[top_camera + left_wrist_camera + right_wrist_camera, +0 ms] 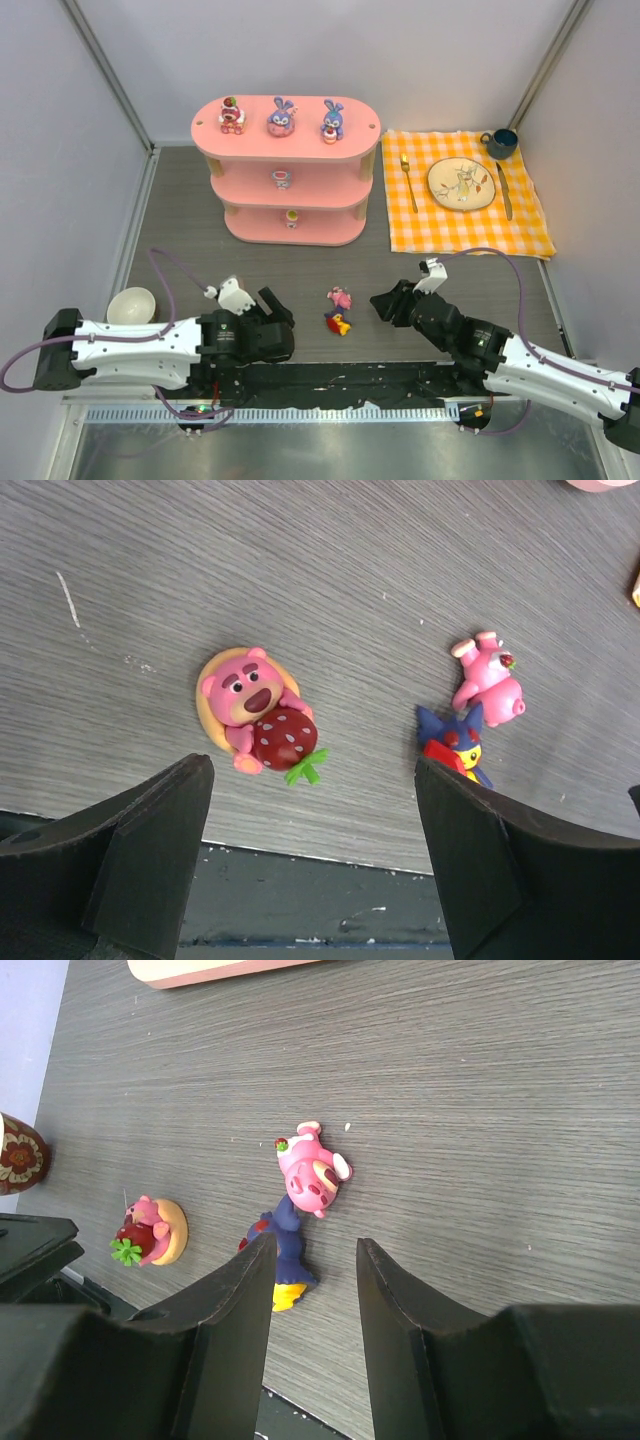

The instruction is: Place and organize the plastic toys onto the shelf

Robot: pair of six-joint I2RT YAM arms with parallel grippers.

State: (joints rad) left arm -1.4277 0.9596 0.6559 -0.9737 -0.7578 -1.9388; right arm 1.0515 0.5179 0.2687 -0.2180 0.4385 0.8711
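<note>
**Left gripper** [312, 778]: spread wide, grasping nothing. The strawberry bear [255, 708] lies on the counter [330, 570] under its gap.

**Right gripper** [315, 1250]: half parted, empty. The pink figurine [310, 1172] and the red-yellow-purple figurine [285, 1260] lie just ahead of its fingers.

**Beyond both grippers:** you see the shelf [300, 147] with three toys on top and one on each lower tier.
</note>
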